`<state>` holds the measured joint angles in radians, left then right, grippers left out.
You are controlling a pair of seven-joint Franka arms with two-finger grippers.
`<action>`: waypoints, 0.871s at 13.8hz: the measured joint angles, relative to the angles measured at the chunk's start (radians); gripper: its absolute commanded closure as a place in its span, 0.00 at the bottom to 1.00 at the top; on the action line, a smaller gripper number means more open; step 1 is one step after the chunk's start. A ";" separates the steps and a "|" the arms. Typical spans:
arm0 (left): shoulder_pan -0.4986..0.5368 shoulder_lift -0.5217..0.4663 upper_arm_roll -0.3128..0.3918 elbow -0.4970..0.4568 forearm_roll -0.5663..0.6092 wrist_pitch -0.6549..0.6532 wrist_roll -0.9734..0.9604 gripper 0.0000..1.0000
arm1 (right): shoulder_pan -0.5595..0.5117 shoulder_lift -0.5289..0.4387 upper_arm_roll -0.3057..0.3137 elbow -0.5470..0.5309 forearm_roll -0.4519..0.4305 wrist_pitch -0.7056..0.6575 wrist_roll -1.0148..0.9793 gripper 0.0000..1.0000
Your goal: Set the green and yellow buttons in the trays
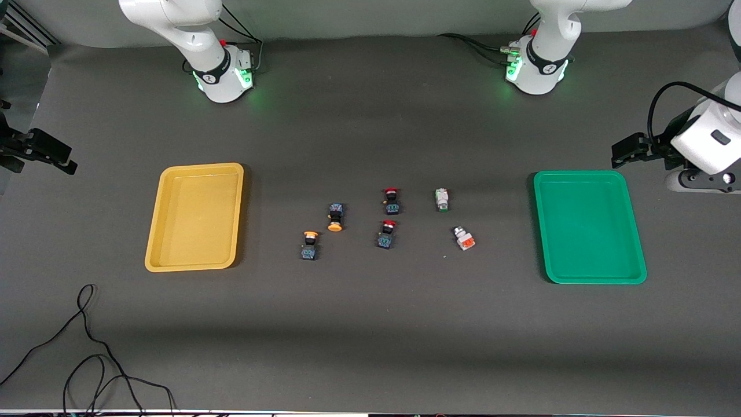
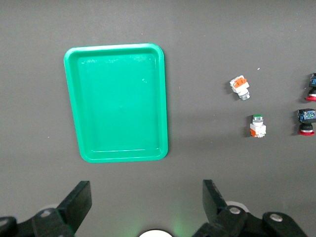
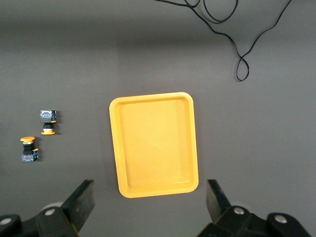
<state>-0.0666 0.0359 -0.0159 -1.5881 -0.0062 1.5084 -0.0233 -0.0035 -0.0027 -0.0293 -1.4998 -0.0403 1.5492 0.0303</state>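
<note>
I see a dark grey matte tabletop (image 1: 370, 324) with a loose black cable (image 1: 87, 353) at its near corner. Both trays sit empty: the shallow yellow plastic tray (image 1: 195, 216) at the right arm's end, the shallow green plastic tray (image 1: 587, 226) at the left arm's. All six small push-button switches (image 1: 336, 216) lie between them. The left gripper (image 2: 145, 205) and right gripper (image 3: 148, 202) wait raised, fingers spread wide.

Dark grey table (image 1: 370, 324); loose black cable (image 1: 87, 359) near front corner.
</note>
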 measured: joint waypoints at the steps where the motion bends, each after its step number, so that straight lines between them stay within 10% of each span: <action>1: -0.012 0.003 -0.004 -0.001 0.000 0.000 0.000 0.00 | 0.000 0.003 0.000 0.002 0.000 0.000 0.000 0.00; 12: -0.333 0.006 -0.041 -0.160 0.001 0.153 -0.455 0.00 | -0.012 0.048 -0.001 0.002 0.000 -0.014 -0.010 0.00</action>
<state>-0.3995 0.0423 -0.0570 -1.7482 -0.0057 1.6615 -0.4782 -0.0151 0.0458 -0.0304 -1.4976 -0.0403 1.5356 0.0202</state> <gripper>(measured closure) 0.000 0.000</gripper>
